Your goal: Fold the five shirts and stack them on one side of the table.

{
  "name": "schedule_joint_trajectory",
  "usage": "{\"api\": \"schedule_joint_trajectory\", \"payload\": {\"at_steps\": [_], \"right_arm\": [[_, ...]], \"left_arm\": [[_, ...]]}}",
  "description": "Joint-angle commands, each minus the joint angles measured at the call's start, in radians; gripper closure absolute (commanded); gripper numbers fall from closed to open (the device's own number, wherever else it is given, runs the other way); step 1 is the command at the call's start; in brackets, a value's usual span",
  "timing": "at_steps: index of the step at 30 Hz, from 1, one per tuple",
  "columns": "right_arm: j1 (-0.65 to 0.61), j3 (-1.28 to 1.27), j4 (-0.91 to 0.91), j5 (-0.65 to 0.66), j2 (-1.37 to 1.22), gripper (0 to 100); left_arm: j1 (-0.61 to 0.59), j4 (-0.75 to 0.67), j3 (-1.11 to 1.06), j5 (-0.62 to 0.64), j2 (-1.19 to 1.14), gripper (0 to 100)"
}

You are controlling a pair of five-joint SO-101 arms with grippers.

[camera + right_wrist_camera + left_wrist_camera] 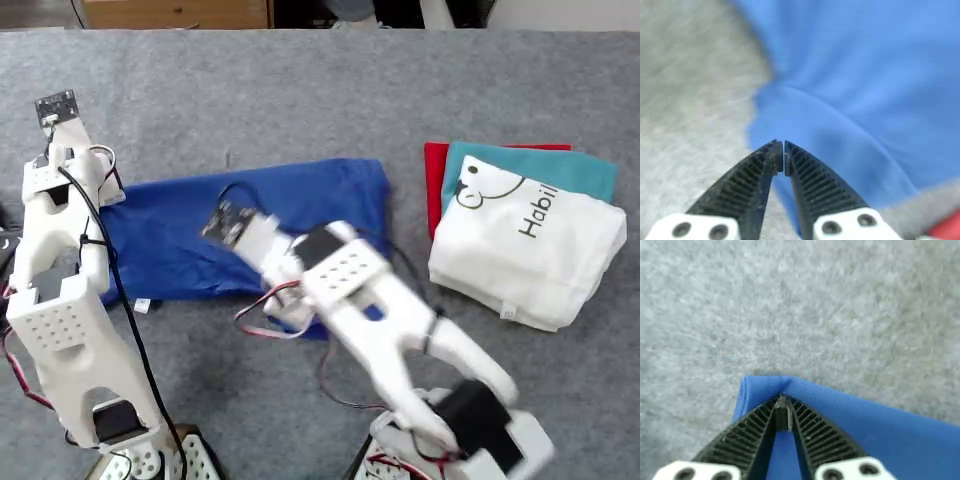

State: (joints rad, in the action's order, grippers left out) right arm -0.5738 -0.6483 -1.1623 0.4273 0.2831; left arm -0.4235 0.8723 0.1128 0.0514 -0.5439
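A blue shirt (250, 225) lies spread as a wide band across the middle of the grey worktop (300, 90), between my two arms. My left end effector (782, 407) is closed on one corner of the blue shirt, with the cloth peaking at its tips and bare worktop beyond. My right end effector (780, 150) hangs over the shirt's near edge with its tips pressed together; I cannot tell whether any cloth is caught between them. Well apart, on the right side of the worktop, sits a stack of folded shirts: a white shirt (530, 250) on top, with a teal shirt (560, 165) and a red shirt (434, 180) showing underneath.
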Motion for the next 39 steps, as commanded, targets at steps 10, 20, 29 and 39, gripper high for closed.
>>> {"api": "schedule_joint_trajectory", "payload": {"at_steps": [10, 20, 29, 39], "right_arm": [[0.374, 0.447, 0.089, 0.084, -0.193, 98.5], [0.382, 0.895, 0.058, 0.083, -0.73, 98.5], [0.468, 1.291, 0.057, 0.018, -1.075, 98.5], [0.494, 1.554, -0.106, 0.008, -1.228, 98.5]], "left_arm": [[0.021, 0.376, 0.343, -0.026, 0.034, 97], [0.081, 0.473, 0.194, -0.15, 0.114, 97], [0.05, 0.002, -0.14, -0.127, 0.114, 97], [0.031, -0.072, -0.11, -0.061, 0.112, 97]]}}
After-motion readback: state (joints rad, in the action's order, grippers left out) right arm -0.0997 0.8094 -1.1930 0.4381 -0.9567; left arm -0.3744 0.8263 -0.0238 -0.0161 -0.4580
